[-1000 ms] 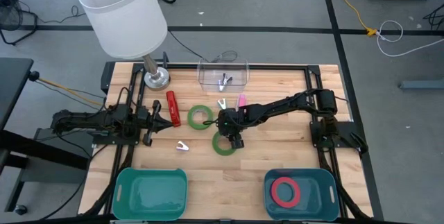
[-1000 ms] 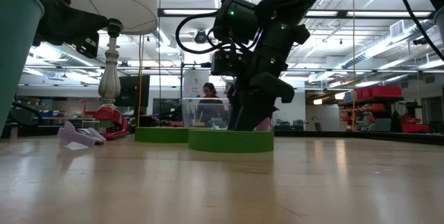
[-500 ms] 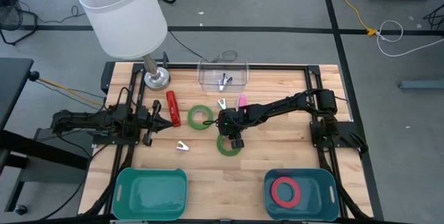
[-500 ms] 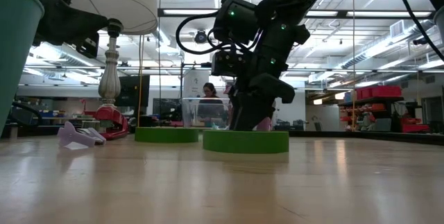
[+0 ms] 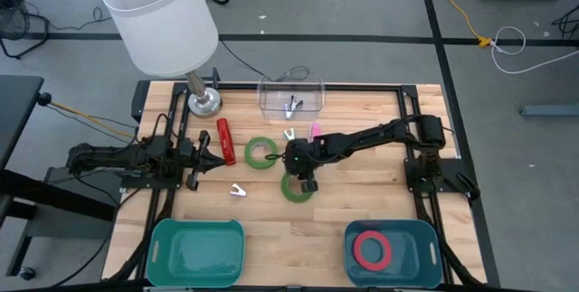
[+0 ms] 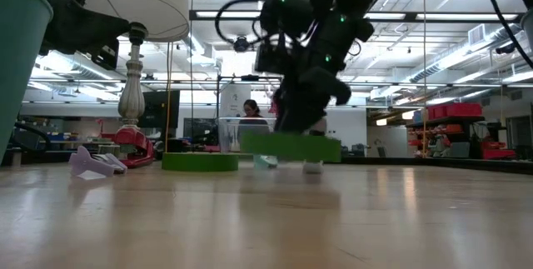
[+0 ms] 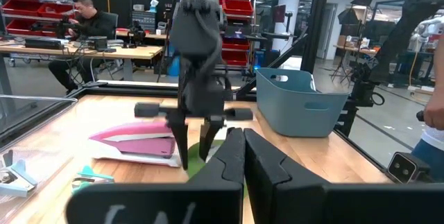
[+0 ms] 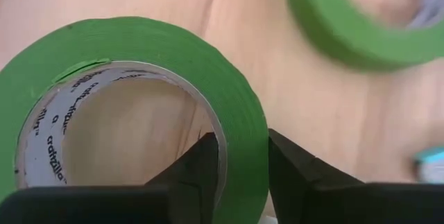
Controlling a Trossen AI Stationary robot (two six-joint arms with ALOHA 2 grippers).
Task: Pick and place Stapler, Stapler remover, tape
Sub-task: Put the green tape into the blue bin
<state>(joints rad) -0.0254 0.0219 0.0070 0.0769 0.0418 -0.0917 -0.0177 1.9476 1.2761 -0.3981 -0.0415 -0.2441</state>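
A wooden table [image 5: 362, 206] is being seen from above, and the description is moving from its near edge to its far edge. At the near edge two teal bins are sitting: the left bin [image 5: 196, 249] looks empty, and the right bin [image 5: 394, 252] is holding a red-pink tape ring [image 5: 372, 250] lying flat. Toward the middle, the right end effector [image 5: 308, 182] is gripping a green tape ring [image 5: 293, 187]; in the right wrist view its two dark fingers [image 8: 201, 165] are pinching the ring's wall [image 8: 243, 123], one inside the open centre and one outside. In the low view this ring [image 6: 290, 146] is hanging level, clear of the table. The roll looks light and stiff, with a smooth outer face that could slip, so pinching across the wall as here seems the soundest hold, and keeping it level should stop it swinging. Just left of it a small silvery staple remover [image 5: 237, 190] is lying on the table. Slightly farther back a second green tape ring [image 5: 261, 153] is lying flat, with a red stapler [image 5: 224, 141] to its left and a pink stapler [image 5: 315, 133] to its right. The left end effector [image 5: 201, 155] is waiting clenched and empty beside the red stapler. At the far edge a clear box [image 5: 290, 98] and a lamp [image 5: 161, 21] are standing.
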